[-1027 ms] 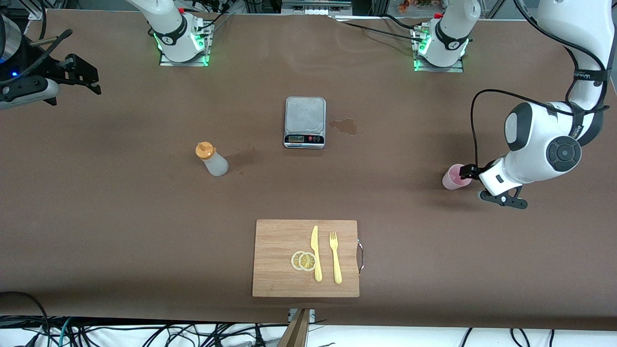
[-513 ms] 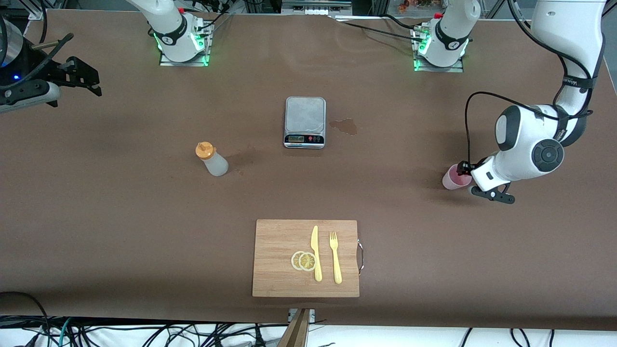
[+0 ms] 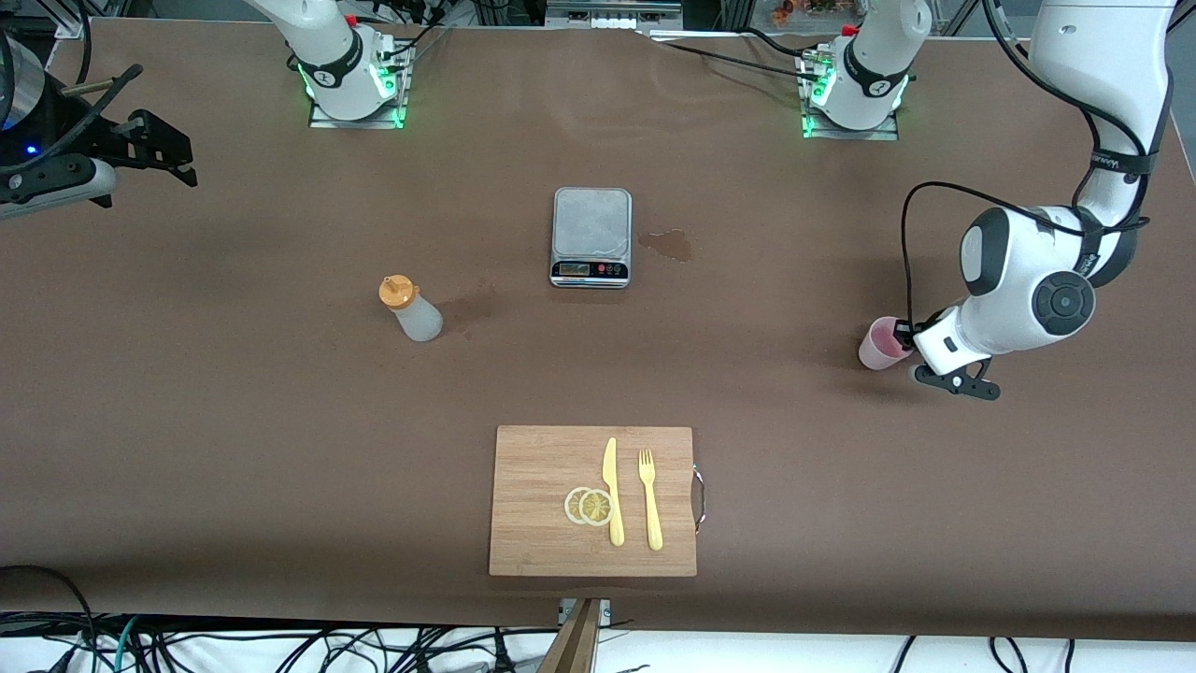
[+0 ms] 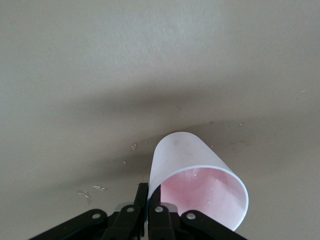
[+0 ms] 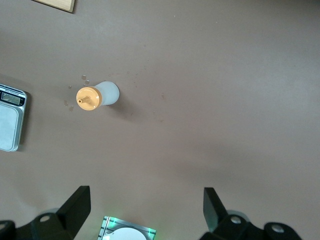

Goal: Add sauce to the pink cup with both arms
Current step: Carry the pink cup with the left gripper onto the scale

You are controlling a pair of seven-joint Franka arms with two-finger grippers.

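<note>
The pink cup (image 3: 878,345) stands on the table toward the left arm's end. My left gripper (image 3: 903,330) is shut on its rim. In the left wrist view one finger (image 4: 141,196) lies outside the cup (image 4: 185,155) wall and the other inside. The sauce bottle (image 3: 411,308), frosted white with an orange cap, stands upright toward the right arm's end, nearer to the front camera than the scale. My right gripper (image 3: 154,154) hangs open and empty high over the table's end, apart from the bottle. The right wrist view shows the bottle (image 5: 97,95) well below my right gripper (image 5: 145,207).
A grey scale (image 3: 591,229) sits mid-table with a wet stain (image 3: 666,245) beside it. A wooden cutting board (image 3: 542,467) with lemon slices (image 3: 589,506), a yellow knife (image 3: 612,491) and a fork (image 3: 649,500) lies near the front edge. The scale also shows in the right wrist view (image 5: 10,117).
The left arm's wrist has shifted slightly toward the middle of the table and settled at the cup. The cup stays where it was. The right arm has barely moved.
</note>
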